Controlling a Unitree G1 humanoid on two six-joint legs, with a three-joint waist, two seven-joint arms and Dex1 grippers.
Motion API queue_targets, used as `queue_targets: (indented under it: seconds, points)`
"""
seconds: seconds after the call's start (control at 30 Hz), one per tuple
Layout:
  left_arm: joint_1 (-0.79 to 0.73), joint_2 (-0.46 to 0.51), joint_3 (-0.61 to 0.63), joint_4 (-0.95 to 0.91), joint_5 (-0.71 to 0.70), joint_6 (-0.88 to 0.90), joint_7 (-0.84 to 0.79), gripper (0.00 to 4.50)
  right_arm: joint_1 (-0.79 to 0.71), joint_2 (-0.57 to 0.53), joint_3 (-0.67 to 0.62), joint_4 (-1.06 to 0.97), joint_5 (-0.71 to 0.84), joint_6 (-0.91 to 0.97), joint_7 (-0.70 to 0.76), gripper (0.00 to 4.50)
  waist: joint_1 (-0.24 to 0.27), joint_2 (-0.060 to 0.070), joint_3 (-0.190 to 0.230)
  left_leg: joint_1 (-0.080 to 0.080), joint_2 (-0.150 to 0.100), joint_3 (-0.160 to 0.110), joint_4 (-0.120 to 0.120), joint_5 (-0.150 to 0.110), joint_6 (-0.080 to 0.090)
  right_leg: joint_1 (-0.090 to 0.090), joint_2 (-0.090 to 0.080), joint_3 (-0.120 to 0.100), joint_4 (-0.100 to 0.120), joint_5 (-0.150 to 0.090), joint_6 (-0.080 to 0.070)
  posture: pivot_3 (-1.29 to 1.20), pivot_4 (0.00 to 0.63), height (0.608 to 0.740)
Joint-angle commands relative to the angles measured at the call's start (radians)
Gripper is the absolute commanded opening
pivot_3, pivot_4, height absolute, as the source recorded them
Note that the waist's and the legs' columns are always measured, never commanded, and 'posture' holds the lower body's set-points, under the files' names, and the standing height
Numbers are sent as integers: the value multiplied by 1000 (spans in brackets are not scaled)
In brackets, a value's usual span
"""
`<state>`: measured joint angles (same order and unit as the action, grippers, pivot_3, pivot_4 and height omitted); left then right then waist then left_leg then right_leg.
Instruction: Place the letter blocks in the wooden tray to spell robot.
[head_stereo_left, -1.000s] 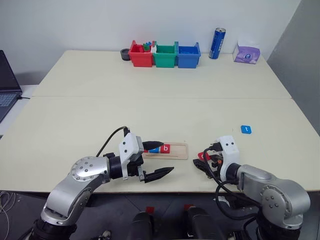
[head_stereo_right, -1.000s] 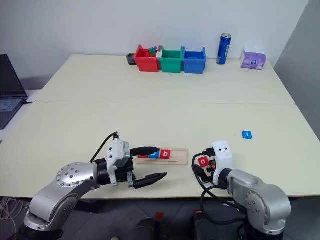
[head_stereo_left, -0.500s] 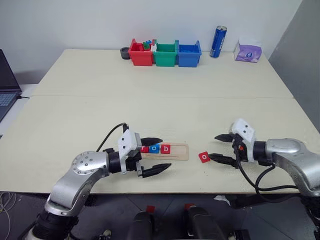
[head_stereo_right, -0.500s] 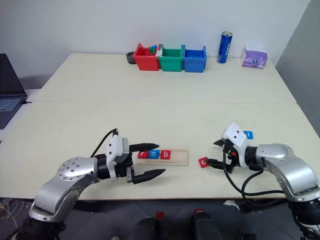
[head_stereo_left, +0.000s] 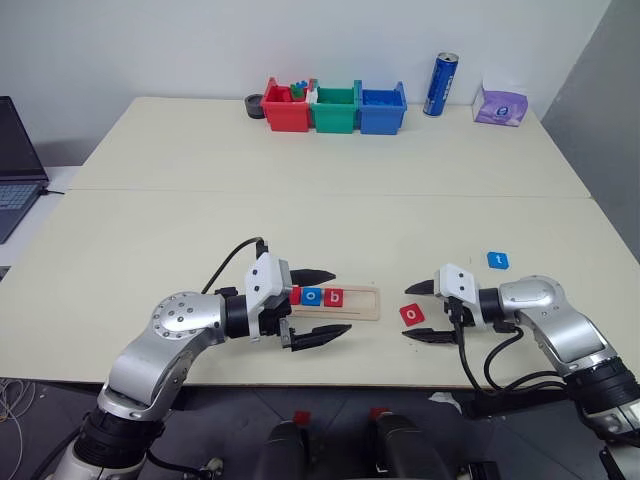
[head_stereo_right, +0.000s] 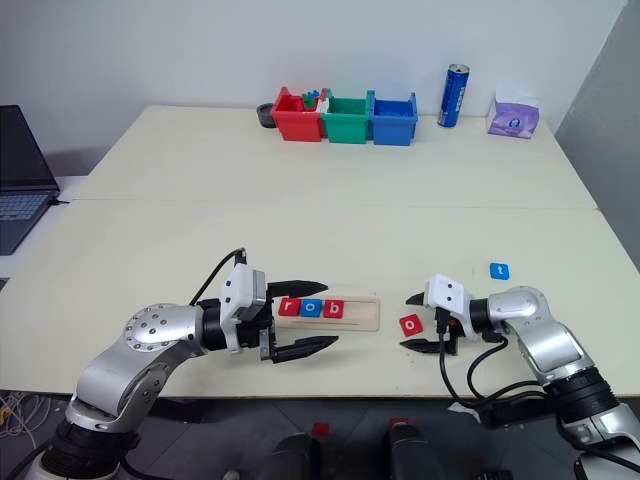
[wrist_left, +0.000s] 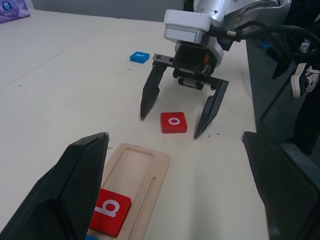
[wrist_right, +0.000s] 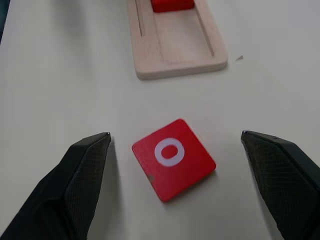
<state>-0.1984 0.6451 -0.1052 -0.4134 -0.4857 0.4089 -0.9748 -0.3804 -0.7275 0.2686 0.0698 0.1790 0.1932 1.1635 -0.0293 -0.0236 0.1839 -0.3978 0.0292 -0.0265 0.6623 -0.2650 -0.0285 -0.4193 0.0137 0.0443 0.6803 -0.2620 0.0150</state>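
Wooden tray (head_stereo_left: 340, 301): laid on the table (head_stereo_left: 300, 220), with 3 letter blocks, r, o, b (head_stereo_left: 334, 297), seated in it.
Red o block (head_stereo_left: 412, 314): flat on the table, between the right gripper (head_stereo_left: 418, 312) jaws, untouched.
Blue t block (head_stereo_left: 497, 260): apart, further back.
Left gripper (head_stereo_left: 327, 303): jaws wide apart, nothing held, astride the tray's left end.
Right gripper: jaws spread, nothing held.

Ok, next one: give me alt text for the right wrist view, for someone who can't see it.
A red letter block marked "o" lies flat on the pale table between the open fingers of the right gripper, touching neither. Just beyond it is the empty end of the wooden tray, with another red block sitting in its groove at the far edge.
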Motion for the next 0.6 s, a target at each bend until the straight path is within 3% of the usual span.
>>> queue_targets:
  seconds: [0.03, 0.2, 0.4, 0.6]
  points:
    - [-15, 6, 7, -9, 1, -6, -7, 4500, -16, -9, -4, 20, -24, -38, 25, 3512, 0, 0, 0, 0, 0, 0, 0, 0, 0, 0, 0, 0, 0, 0, 0, 0, 150, 740]
    - [-24, -1, -3, -10, 3, -3, -4, 4500, -17, 6, -2, 33, -39, -54, 18, 1911, 0, 0, 0, 1, 0, 0, 0, 0, 0, 1, 0, 0, 0, 0, 0, 0, 150, 740]
    - [-34, 9, 6, 16, 2, -16, -23, 4500, -36, 21, -22, -1, -27, -18, 11, 1905, -1, 0, 0, 5, 0, 0, 0, 0, 0, 4, 0, 0, 0, 0, 0, 0, 150, 740]
    - [-1, 49, 68, 34, -5, -24, -40, 4500, -94, 91, -51, -130, 42, 175, -45, 1905, -4, 0, 0, 5, 1, -1, 0, 0, 0, 4, 0, 0, 1, 0, 0, 0, 150, 740]
